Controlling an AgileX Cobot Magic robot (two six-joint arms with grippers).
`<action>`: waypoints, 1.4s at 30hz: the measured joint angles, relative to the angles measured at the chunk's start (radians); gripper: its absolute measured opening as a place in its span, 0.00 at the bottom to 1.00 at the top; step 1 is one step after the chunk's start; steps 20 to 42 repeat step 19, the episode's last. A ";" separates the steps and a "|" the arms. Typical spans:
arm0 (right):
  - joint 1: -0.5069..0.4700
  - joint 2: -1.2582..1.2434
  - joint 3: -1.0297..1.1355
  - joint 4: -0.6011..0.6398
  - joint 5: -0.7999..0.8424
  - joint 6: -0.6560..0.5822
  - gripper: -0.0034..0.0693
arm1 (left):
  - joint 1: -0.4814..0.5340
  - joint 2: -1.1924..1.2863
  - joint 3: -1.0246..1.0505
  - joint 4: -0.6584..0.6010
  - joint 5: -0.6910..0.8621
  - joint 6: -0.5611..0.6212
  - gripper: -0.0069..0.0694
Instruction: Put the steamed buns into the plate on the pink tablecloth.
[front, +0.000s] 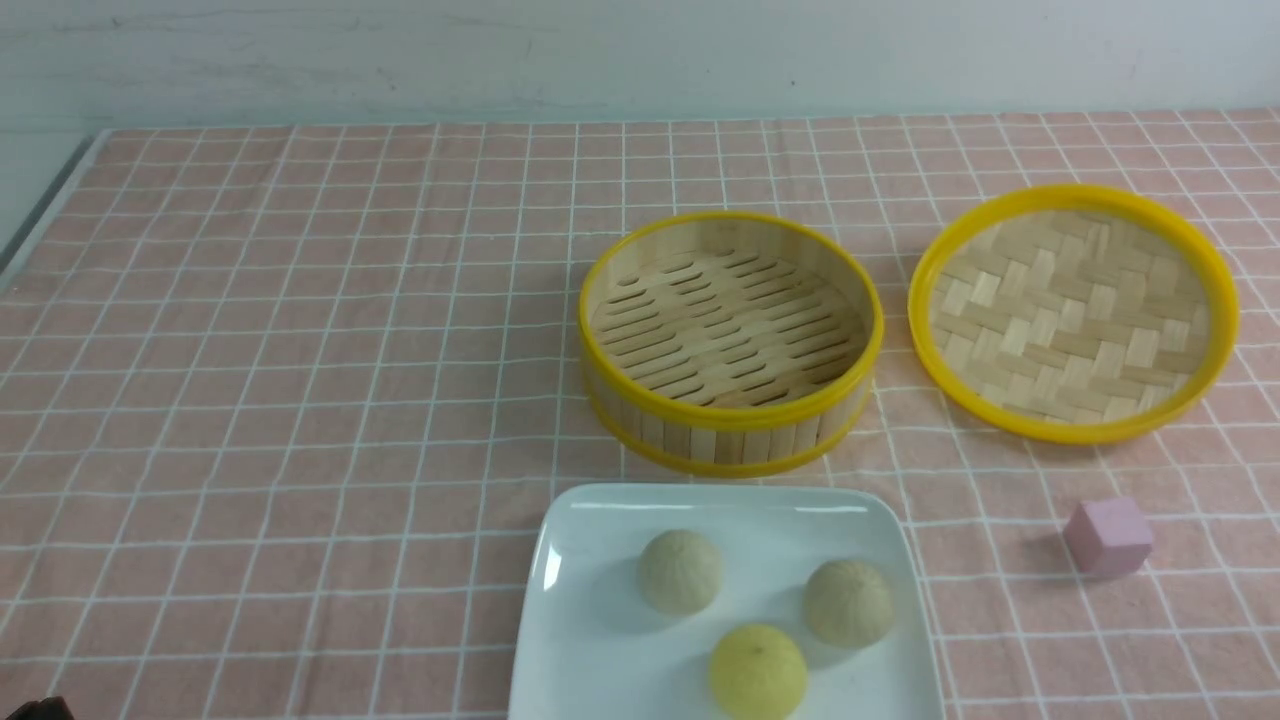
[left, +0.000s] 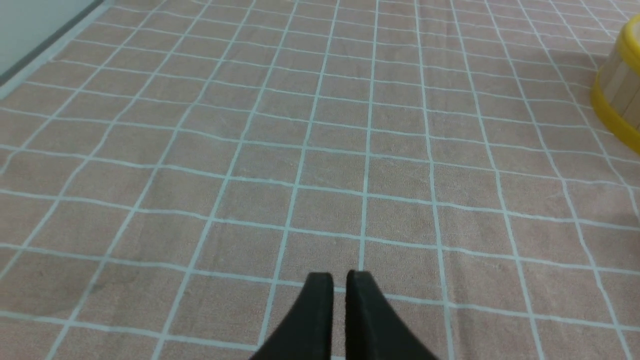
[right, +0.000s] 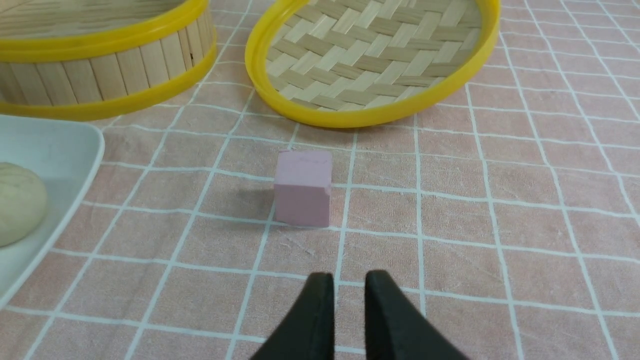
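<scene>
— Steamed buns: where, and pointing which way?
— All three on the plate, nearest the robot on the pink tablecloth. Closest: the yellow bun, near the plate's front. Just behind it, to the right: the right beige bun. To the left and slightly farther: the left beige bun. Round, so no long axis to speak of; sitting upright and apart from one another, pleats too faint to read clearly.
— And the plate?
— Square with rounded corners, edges roughly in line with the cloth's grid, front part cut off by the frame.
— Left gripper?
— Hanging low over bare cloth, fingers drawn nearly together with only a thin slit between, gripping nothing.
— Right gripper?
— Also over bare cloth, a narrow gap between its tips, nothing caught in it. Just ahead: the pink cube, untouched, standing to the right of the plate.
— Farther back?
— Beyond the plate, the bamboo steamer, holding nothing. To its right, close beside but apart: the woven lid, lying inside-up.
</scene>
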 joint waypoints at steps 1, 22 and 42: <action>0.000 0.000 0.000 0.000 0.000 0.000 0.21 | 0.000 0.000 0.000 0.001 0.000 0.000 0.18; 0.000 0.000 0.000 0.000 0.000 0.000 0.24 | 0.000 0.000 0.000 0.007 0.000 0.000 0.21; 0.000 0.000 0.000 0.000 0.000 0.000 0.24 | 0.000 0.000 0.000 0.007 0.000 0.000 0.21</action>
